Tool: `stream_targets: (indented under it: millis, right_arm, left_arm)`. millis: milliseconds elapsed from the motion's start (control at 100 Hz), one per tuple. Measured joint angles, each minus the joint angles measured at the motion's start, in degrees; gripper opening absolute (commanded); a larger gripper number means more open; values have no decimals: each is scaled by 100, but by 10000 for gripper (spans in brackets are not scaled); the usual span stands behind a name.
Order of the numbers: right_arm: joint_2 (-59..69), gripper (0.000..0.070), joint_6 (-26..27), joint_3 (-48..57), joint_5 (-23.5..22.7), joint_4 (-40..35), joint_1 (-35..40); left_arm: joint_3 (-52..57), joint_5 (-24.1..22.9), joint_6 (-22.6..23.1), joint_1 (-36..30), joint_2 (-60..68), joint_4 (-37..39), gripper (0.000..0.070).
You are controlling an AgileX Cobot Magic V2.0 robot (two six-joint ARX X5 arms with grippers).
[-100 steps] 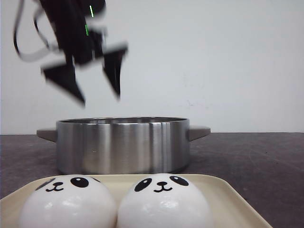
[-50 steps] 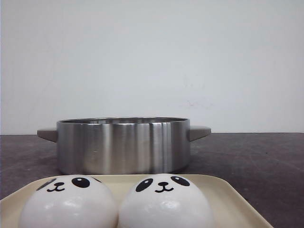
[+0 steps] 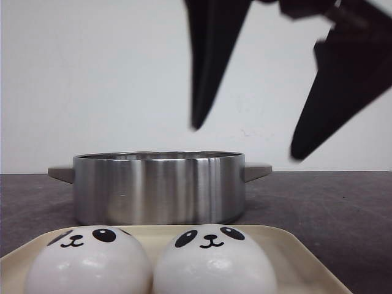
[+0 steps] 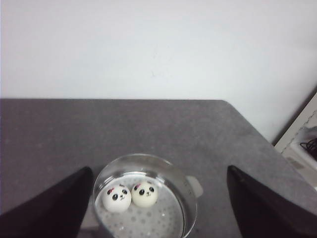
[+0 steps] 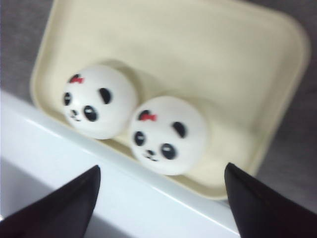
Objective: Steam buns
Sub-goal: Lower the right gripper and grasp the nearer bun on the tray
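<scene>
Now the right gripper (image 3: 245,144) fills the upper part of the front view, where half a second ago no arm showed at all and a second ago a different dark gripper hung over the pot's left side. Its jaws stand spread wide and hold nothing.

Below and behind them sits the steel pot (image 3: 158,187). The left gripper (image 4: 158,208), jaws likewise apart and empty, looks down on that pot from high above. Two buns in the pot (image 4: 131,195) rest side by side on the perforated steamer plate, between and beneath its fingertips.

The cream tray (image 5: 247,64) lies directly under the right jaws. The two buns on the tray (image 5: 133,121) touch each other, only the right-hand one fully inside the span of the open fingers.

Judgement: half the load is placed; the right arm appears positioned to collect a third bun. Risk: the neighbouring bun sits close enough to be nudged.
</scene>
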Motion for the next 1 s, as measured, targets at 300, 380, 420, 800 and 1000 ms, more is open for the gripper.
stream_targets:
  millis: [300,380,420,800,1000]
  right_arm:
    - [557,503,201,-46,-297,310,-2]
    - [870,502,199,-46,-313,310,4]
    - [1016,502,201,-46,-313,313,4]
    - [1823,385,195,-46,-284,503,2]
    - [1825,4,131,-46,-44,697,-2]
  left_arm:
    - [0,0,-2,0,4,-136,517]
    - [0,0,-2,0,4,-136,517]
    - [0,0,-2,0,4,-136,517]
    - [0,0,-2,0,4,-142,517]
    - [0,0,-2,0,4,-144,517]
